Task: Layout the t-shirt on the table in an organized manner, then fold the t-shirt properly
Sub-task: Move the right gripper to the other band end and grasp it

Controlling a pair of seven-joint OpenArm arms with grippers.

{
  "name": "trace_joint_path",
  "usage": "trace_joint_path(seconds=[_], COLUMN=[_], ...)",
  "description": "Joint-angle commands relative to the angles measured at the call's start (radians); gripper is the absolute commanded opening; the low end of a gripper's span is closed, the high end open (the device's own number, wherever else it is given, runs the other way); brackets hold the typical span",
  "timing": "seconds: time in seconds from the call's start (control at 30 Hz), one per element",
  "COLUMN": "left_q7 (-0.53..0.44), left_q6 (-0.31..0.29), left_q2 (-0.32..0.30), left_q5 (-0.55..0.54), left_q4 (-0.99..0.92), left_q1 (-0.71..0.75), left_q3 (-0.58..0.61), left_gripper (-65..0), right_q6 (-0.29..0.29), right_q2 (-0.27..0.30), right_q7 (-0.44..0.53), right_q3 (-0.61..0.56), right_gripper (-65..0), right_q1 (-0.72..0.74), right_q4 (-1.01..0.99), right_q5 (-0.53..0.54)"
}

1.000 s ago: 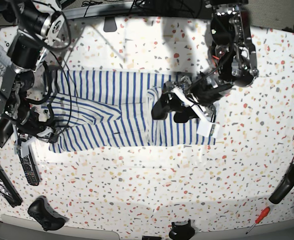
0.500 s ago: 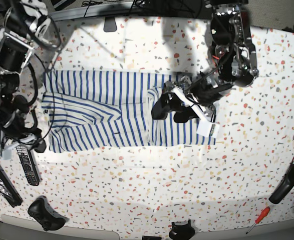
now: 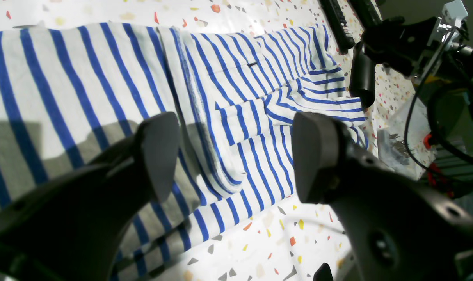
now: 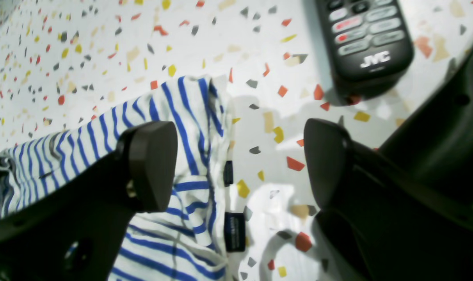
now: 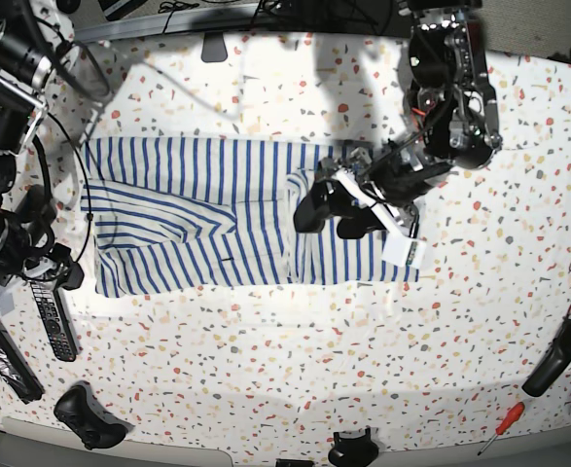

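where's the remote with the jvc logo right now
In the base view, the remote lies on the table at lower left, just below the right gripper, left of the t-shirt's near corner.

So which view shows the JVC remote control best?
The right wrist view: its logo and several buttons are readable on the remote control, though its top is cut off. The base view shows it whole but small; the left wrist view shows only part of it, small.

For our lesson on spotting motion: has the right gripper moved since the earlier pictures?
Yes. The right gripper has moved away from the shirt, toward the left edge of the base view.
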Motion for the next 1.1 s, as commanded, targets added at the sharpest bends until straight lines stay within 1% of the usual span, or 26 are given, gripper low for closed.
trace_joint_path(seconds=[0.0, 0.23, 0.4, 0.57, 0.67, 0.8, 0.9, 0.97, 1.07], left_q7=[-0.02, -0.02, -0.019, 0.028, 0.033, 0.033, 0.033, 0.033, 0.033], left_q6=[-0.011, -0.011, -0.011, -0.011, -0.011, -0.011, -0.011, -0.011, -0.011], left_q2=[0.019, 0.019, 0.019, 0.019, 0.019, 0.019, 0.019, 0.019, 0.019], left_q5=[-0.023, -0.023, -0.023, -0.023, -0.023, -0.023, -0.023, -0.023, -0.023], left_q4=[0.016, 0.016, 0.016, 0.016, 0.016, 0.016, 0.016, 0.016, 0.016], left_q1=[-0.013, -0.013, -0.013, -0.013, -0.013, -0.013, -0.013, -0.013, -0.013], left_q3=[0.003, 0.003, 0.003, 0.003, 0.003, 0.003, 0.003, 0.003, 0.003], left_gripper=[-23.3, -23.3, -23.3, -23.3, -23.3, -23.3, -23.3, -23.3, -23.3], right_q6=[0.014, 0.014, 0.014, 0.014, 0.014, 0.014, 0.014, 0.014, 0.02], right_q2=[0.023, 0.019, 0.019, 0.01, -0.005, -0.031, -0.039, -0.045, -0.066], right_q7=[0.009, -0.016, -0.016, 0.017, 0.04, 0.083, 0.114, 0.103, 0.057], right_q3=[0.002, 0.002, 0.002, 0.002, 0.001, 0.001, 0.001, 0.002, 0.001], right_gripper=[-17.5, -17.5, -17.5, -17.5, -17.5, -17.6, -17.6, -17.6, -17.6], right_q1=[0.027, 0.027, 0.027, 0.027, 0.027, 0.027, 0.027, 0.027, 0.027], right_q4=[0.016, 0.016, 0.016, 0.012, -0.015, -0.099, -0.175, -0.206, -0.214], right_q5=[0.023, 0.036, 0.037, 0.025, 0.026, 0.017, 0.011, 0.011, 0.031])
